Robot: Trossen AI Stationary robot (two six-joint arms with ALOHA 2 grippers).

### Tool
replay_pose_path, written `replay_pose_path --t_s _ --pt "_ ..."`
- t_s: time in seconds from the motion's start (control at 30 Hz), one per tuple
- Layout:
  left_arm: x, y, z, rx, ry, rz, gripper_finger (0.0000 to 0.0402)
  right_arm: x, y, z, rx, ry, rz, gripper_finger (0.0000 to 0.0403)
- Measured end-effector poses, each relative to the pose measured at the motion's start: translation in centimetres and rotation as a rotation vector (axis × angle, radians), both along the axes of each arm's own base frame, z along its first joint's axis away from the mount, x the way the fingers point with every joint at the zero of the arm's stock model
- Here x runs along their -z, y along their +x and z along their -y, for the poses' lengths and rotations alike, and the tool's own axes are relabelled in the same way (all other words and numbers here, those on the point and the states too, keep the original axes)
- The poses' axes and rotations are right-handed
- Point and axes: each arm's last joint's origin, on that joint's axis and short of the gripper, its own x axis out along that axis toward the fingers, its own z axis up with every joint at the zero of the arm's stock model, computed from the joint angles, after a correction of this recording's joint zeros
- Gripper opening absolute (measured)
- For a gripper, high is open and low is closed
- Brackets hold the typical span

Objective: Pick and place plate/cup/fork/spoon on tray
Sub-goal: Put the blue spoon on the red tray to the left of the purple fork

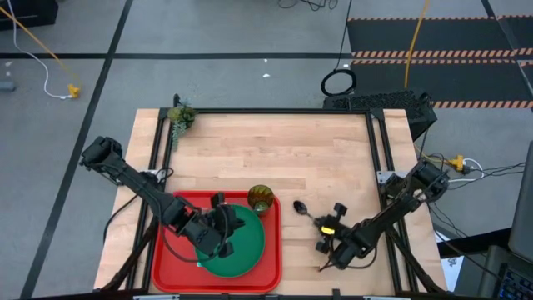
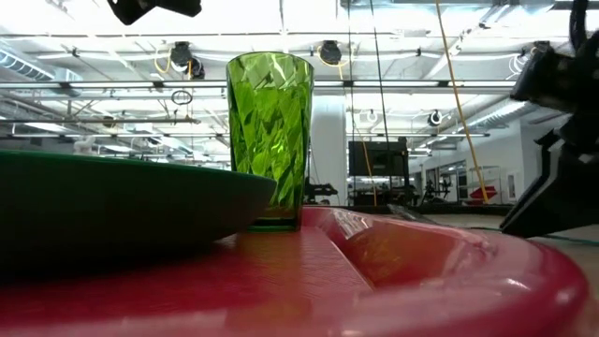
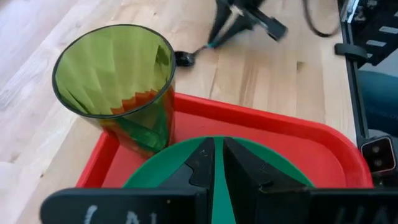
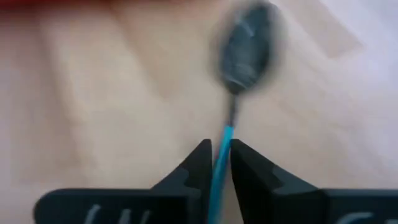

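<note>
Right gripper (image 4: 216, 163) pinching slim blue-handled spoon (image 4: 244, 51).

A robotics lab or industrial test hall. The wooden table (image 1: 275, 158) sits in a black metal frame (image 1: 379, 150) on a grey floor (image 1: 233, 33) marked with dark lines and hazard-striped mats (image 1: 441, 54). Cables (image 1: 42, 50) trail across it. Beyond are a high white ceiling with strip lights (image 2: 421, 56), exposed pipes (image 2: 112, 89) and equipment racks (image 2: 374, 168).

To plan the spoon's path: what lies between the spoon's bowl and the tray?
Only bare wooden table. In the high view nothing lies between the spoon bowl and the tray rim; the cup already stands inside the tray.
</note>
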Motion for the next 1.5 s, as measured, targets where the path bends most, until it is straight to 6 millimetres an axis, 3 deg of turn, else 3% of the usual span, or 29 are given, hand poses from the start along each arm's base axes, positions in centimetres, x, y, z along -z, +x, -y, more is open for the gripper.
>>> replay_pose_path --t_s 0.3,0.7,1.0,1.27,1.37,1.5 --pt "0.0 0.1 -0.2 -0.025 0.018 0.015 0.0035 -2.1 -1.0 2.5 0.016 0.002 -0.061 0.0006" --pt "-0.1 0.1 -0.2 -0.049 0.039 0.032 0.0035 -4.7 -2.1 4.3 -0.014 0.076 -0.005 0.0116" --pt "-0.1 0.1 -0.2 -0.057 0.031 0.035 0.0035 -2.1 -1.7 5.5 -0.064 0.240 0.099 0.0143" --pt "-0.2 0.2 -0.2 -0.059 0.018 0.049 0.0035 -0.9 -1.6 5.9 -0.079 0.195 0.050 0.0143" --pt "-0.3 0.2 -0.1 -0.059 0.013 0.057 0.0035 -0.6 -1.5 5.9 -0.081 0.177 0.037 0.0128" --pt "-0.2 0.2 -0.1 -0.056 0.017 0.055 0.0035 -0.4 -1.5 6.0 -0.077 0.149 0.036 0.0079"
